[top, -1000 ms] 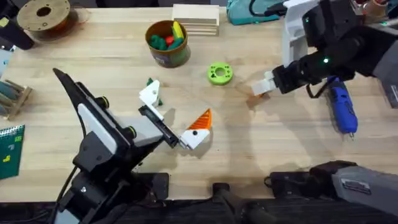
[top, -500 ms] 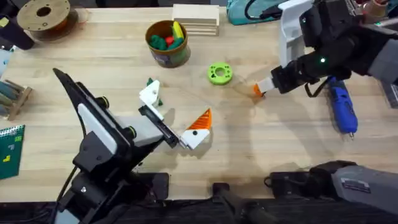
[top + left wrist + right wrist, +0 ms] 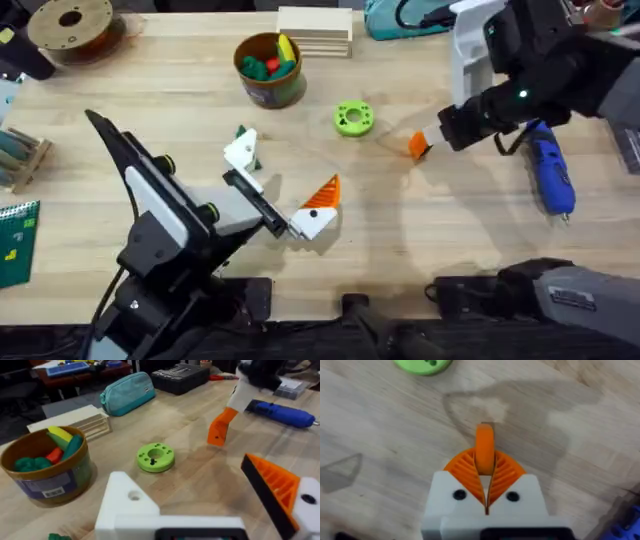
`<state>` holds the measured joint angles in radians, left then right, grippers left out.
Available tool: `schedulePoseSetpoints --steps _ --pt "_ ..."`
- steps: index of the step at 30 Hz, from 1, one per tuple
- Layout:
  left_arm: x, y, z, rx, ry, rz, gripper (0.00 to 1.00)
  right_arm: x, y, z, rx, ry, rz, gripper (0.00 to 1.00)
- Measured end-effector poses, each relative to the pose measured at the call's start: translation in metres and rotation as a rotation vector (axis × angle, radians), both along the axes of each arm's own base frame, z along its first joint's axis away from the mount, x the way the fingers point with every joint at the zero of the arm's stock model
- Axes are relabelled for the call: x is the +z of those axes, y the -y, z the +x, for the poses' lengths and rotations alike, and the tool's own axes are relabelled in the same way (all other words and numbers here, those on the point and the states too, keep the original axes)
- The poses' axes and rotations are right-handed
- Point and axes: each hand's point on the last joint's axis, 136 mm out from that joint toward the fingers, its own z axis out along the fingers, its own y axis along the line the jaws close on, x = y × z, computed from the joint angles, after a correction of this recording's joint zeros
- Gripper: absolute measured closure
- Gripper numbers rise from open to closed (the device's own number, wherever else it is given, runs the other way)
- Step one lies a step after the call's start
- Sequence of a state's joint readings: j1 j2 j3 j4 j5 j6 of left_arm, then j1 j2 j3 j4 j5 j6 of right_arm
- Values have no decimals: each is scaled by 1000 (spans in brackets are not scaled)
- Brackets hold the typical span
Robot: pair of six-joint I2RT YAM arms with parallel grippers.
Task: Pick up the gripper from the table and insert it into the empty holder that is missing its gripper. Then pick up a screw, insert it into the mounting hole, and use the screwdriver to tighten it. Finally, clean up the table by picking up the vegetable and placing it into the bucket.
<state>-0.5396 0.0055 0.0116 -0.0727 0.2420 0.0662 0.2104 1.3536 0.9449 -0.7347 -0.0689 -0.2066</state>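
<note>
My right gripper [image 3: 430,140] is shut on the small orange gripper [image 3: 418,146], holding it just above the table [image 3: 400,240]; in the right wrist view the orange gripper [image 3: 485,447] sticks out from between the ribbed pads [image 3: 465,467]. My left gripper [image 3: 283,180] is open. One of its fingers is the bare white holder [image 3: 241,150] [image 3: 125,502], the other carries an orange pad [image 3: 324,191]. The dark-green vegetable [image 3: 243,133] lies partly hidden behind the holder. The blue screwdriver [image 3: 550,175] lies at the right. The bucket [image 3: 270,70] stands at the back.
A lime-green disc [image 3: 353,118] lies between the bucket and the right gripper. Stacked wooden boards [image 3: 315,28] and a teal pouch [image 3: 400,20] sit at the far edge. A wooden spool [image 3: 70,25] is at the back left.
The right gripper has closed on the orange gripper and lifted it slightly off the table. The left arm has not moved.
</note>
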Motion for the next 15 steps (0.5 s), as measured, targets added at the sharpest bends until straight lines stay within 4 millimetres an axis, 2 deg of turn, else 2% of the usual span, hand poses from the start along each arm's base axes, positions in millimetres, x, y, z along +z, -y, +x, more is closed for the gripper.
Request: schedulePoseSetpoints --steps 3,7,11,15 --pt "0 0 0 1 -16 -16 14 12 -1 -1 -6 15 17 982" --pt "0 0 0 5 -59 -59 14 34 -16 -13 -8 11 148 982" --pt "0 0 0 9 -94 -94 14 46 -44 -26 25 -46 351 982" --pt "0 0 0 10 -109 -110 14 68 -78 -30 98 -69 571 982"
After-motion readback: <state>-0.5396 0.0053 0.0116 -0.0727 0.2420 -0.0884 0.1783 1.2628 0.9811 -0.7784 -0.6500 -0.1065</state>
